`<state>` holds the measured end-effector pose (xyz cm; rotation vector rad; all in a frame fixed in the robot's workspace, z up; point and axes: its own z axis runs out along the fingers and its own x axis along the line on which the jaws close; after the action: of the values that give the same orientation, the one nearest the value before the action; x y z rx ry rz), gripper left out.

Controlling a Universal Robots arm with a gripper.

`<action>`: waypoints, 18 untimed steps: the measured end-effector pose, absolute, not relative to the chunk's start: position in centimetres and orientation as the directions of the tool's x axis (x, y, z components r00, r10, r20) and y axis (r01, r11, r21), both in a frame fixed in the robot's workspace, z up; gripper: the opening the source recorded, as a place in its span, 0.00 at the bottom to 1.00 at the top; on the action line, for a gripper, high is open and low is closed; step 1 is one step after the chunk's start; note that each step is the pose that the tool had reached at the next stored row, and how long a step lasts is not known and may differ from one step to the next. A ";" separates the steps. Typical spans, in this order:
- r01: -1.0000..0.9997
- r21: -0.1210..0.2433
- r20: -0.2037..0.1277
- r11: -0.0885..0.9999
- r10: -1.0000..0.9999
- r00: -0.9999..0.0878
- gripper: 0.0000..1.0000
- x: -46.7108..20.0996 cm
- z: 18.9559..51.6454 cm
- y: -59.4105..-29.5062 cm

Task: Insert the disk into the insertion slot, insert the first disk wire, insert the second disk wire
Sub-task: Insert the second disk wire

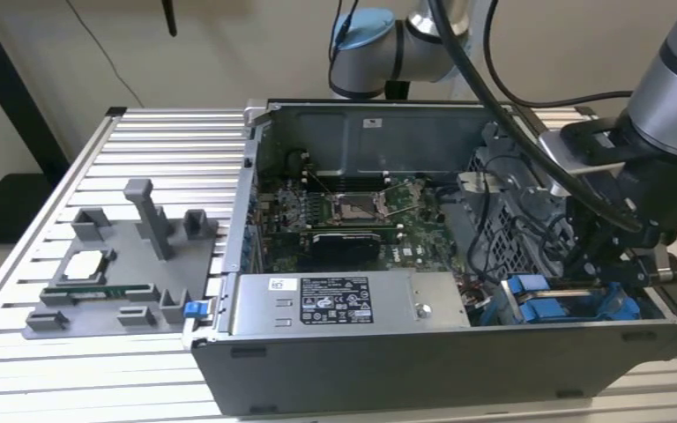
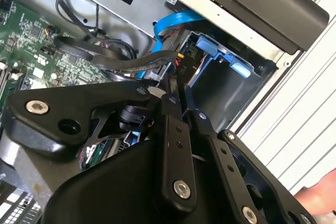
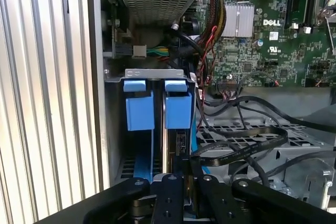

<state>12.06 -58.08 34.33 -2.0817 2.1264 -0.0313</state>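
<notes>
Blue-framed, the disk (image 3: 178,109) sits edge-on in the insertion slot (image 3: 152,74) at 4 o'clock inside the case, the tool (image 3: 186,169) nearly closed, apparently pinching a black wire connector at its rear.

In the exterior view the claw (image 1: 616,275) is sunk into the case behind the arm's wrist, so its fingertips cannot be made out. The insertion slot (image 1: 562,300), at the near right corner, is partly covered by the arm and cut by the case wall. In both wrist views the claw's (image 2: 176,85) black links block what lies between its fingers (image 3: 173,182), and whether they clamp anything cannot be told. The disk (image 3: 177,142) shows as a dark edge between blue tabs; its label is hidden. A hand (image 2: 320,198) is cut off by the picture's edge. The counter (image 1: 138,150) runs out of frame.
</notes>
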 end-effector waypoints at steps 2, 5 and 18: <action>-0.991 -0.130 -0.104 0.028 -0.995 -0.014 0.00 12.1 34.3 -58.1; -0.991 -0.130 -0.103 0.028 -0.995 -0.014 0.00 12.1 34.1 -58.1; -0.991 -0.130 -0.103 0.028 -0.995 -0.014 0.00 12.1 34.0 -58.1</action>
<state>12.09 -58.07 34.01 -2.0817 2.1263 -0.0312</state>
